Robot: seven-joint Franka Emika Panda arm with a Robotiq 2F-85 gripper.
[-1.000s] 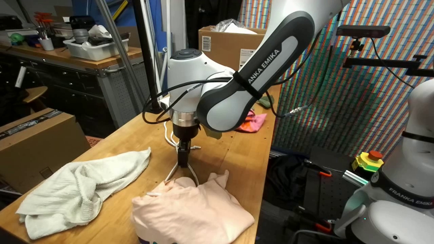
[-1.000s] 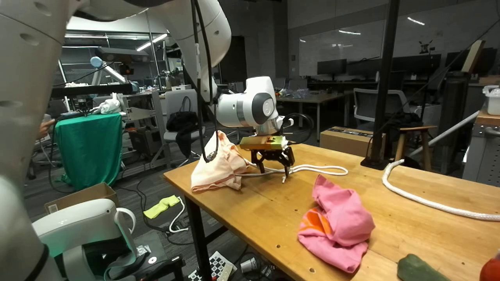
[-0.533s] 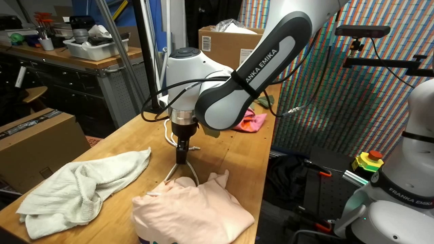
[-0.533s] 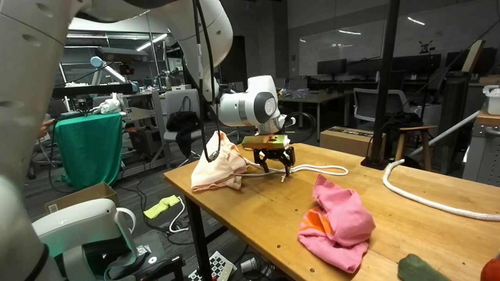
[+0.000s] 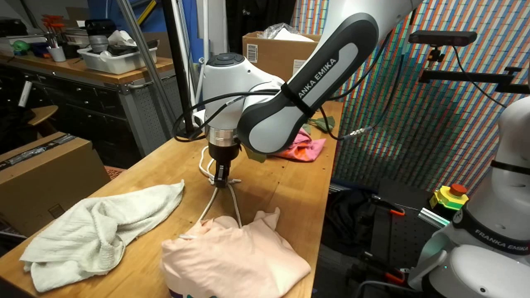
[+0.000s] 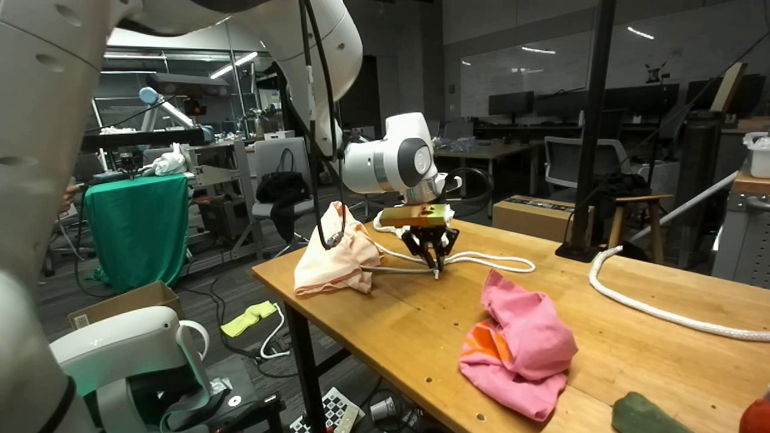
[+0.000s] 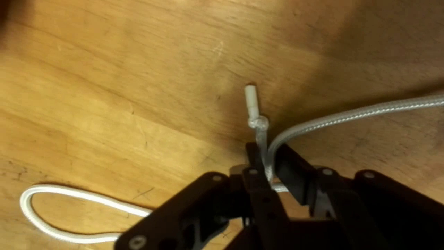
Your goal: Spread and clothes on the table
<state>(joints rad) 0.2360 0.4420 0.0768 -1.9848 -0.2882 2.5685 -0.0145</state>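
On the table [image 6: 637, 355], crumpled pink garment [image 6: 529, 346]

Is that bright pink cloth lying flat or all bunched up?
Bunched up: in an exterior view, the bright pink cloth sits on the table in a raised heap, its folds overlapping.

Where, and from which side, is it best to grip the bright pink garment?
The bright pink garment is probably best pinched from above by its pointed corner, farthest back in an exterior view: it narrows to a tip, while the rest lies bunched.
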